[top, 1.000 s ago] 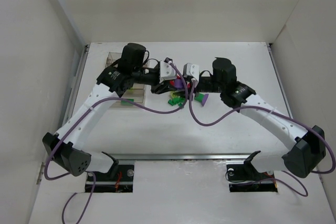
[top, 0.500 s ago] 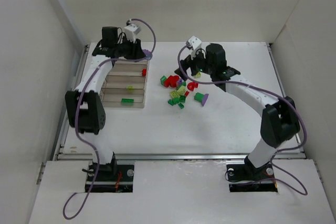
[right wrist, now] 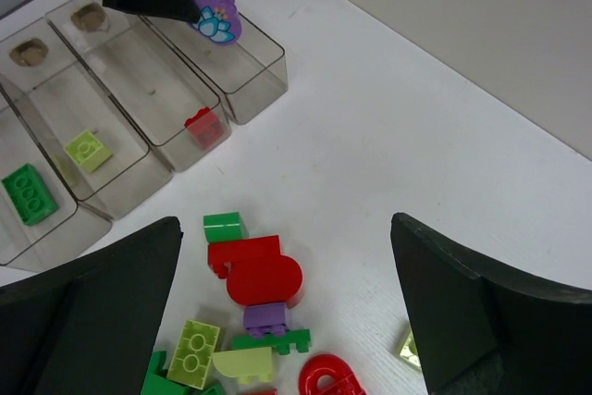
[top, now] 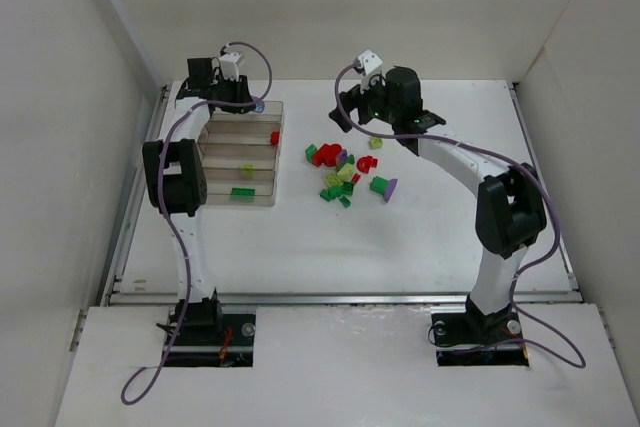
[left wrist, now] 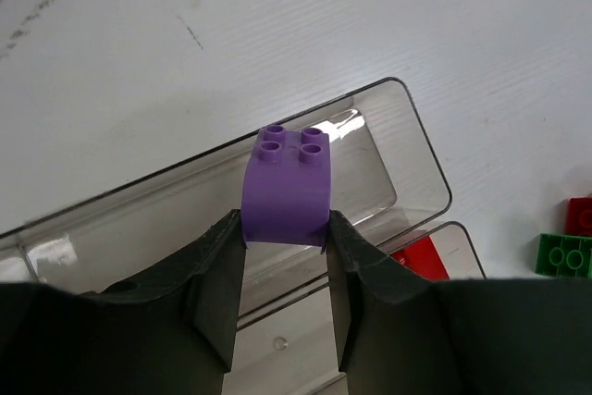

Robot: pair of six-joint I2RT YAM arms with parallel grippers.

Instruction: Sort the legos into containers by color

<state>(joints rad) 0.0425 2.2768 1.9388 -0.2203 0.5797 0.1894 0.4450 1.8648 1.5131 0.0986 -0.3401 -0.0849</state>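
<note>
Left end effector [left wrist: 285,245]: narrow, clamped on one purple lego [left wrist: 287,193] with studs facing away from the wrist, poised over the 12 o'clock compartment of the clear tray [left wrist: 421,150]. Next compartment toward 6 o'clock: one red lego [top: 274,137] at its 3 o'clock end. Third compartment: one lime lego [top: 247,169]. Compartment at 6 o'clock: one green lego [top: 241,193]. Right end effector [top: 350,113]: jaws wide, holding nothing, raised at 12 o'clock of the loose legos [top: 345,175], a mixed red, green, lime and purple heap on the white counter [top: 450,237], at 3 o'clock of the tray, apart from it.
</note>
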